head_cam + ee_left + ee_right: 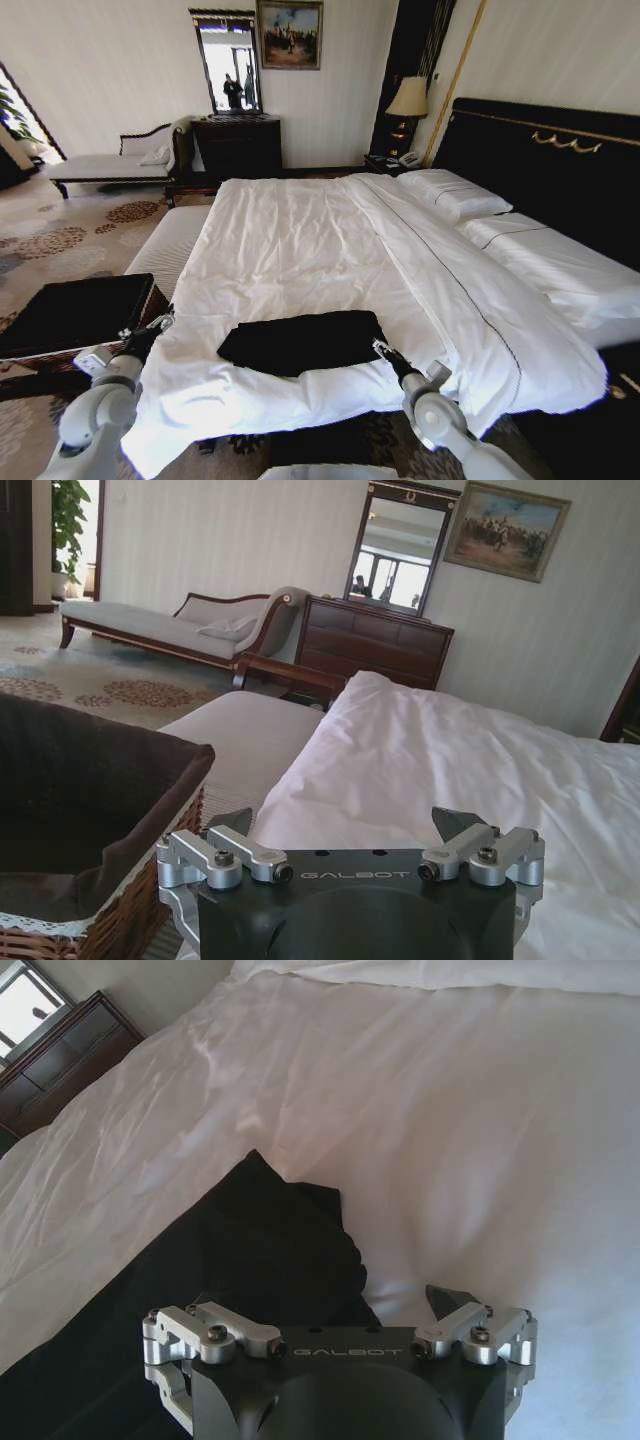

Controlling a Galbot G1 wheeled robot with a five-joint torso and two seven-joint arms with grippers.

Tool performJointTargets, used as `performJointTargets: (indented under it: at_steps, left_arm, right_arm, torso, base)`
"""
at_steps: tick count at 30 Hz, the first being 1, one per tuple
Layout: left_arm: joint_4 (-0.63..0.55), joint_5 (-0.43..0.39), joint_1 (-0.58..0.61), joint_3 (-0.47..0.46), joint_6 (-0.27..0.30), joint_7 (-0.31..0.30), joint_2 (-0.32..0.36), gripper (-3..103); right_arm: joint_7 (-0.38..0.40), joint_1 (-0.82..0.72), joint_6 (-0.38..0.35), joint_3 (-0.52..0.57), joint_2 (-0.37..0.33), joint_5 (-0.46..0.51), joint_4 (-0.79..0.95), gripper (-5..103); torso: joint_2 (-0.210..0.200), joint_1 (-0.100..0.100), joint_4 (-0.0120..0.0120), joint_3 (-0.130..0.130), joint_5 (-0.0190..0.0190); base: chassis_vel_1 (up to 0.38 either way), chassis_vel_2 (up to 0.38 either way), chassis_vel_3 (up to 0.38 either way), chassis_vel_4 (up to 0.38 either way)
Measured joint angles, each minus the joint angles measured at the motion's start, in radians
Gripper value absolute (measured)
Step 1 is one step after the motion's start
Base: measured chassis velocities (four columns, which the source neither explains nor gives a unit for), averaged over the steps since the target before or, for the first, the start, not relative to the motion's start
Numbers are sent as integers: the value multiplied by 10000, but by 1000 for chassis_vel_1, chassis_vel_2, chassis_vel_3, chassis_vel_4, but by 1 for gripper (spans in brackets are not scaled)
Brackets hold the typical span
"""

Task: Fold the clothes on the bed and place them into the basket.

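The clothes are a black top lying in a flattened bundle on the white bed, near the side edge closest to me. My right gripper is at the bundle's right edge, low over the sheet. In the right wrist view this gripper is open, its jaws spanning the edge of the black clothes and bare sheet. My left gripper hovers at the bed's left edge, between the mattress and the basket. In the left wrist view it is open and empty, with the wicker basket close beside it.
A pale striped bench runs along the bed's left side behind the basket. A chaise, dark dresser and mirror stand by the far wall. Pillows and a black headboard are at right. Patterned carpet lies open at left.
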Motion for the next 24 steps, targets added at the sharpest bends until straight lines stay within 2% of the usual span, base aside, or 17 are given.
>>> performJointTargets:
  at_steps: [7,11,13,14,17,18,21,23,24]
  left_arm:
    - [89,-8,-68,158,-21,-14,24,100]
    - [119,-8,-122,233,-22,-17,43,100]
    - [124,-9,-142,268,-23,-18,58,100]
    - [124,-9,-142,268,-23,-18,58,100]
    - [125,-6,-149,306,-22,-21,76,100]
    - [125,-6,-149,306,-22,-21,76,100]
    - [77,-3,-137,315,-23,-27,91,100]
    - [61,-2,-133,315,-22,-29,98,100]
    - [49,-2,-132,311,-23,-30,108,100]
  right_arm:
    - [-259,185,17,-155,205,11,-321,101]
    - [-296,290,61,-237,286,10,-398,97]
    - [-331,335,104,-249,324,14,-424,88]
    - [-331,335,104,-249,324,14,-424,88]
    - [-450,403,222,-250,405,13,-539,71]
    - [-450,403,222,-250,405,13,-539,71]
    - [-578,500,267,-276,518,1,-668,55]
    - [-612,522,273,-306,543,-19,-693,55]
    - [-646,541,279,-339,560,-40,-716,50]
  torso:
    - [0,-1,-1,1,-3]
    - [0,0,-1,2,-2]
    - [0,0,0,1,-2]
    - [0,0,0,1,-2]
    - [0,0,0,1,-2]
    - [0,0,0,1,-2]
    - [0,-1,1,1,0]
    - [0,0,1,1,0]
    - [0,0,1,1,0]
  base:
    - [0,0,0,0]
    - [0,0,0,0]
    - [0,0,0,0]
    - [0,0,0,0]
    - [0,0,0,0]
    - [0,0,0,0]
    - [0,0,0,0]
    - [0,0,0,0]
    - [0,0,0,0]
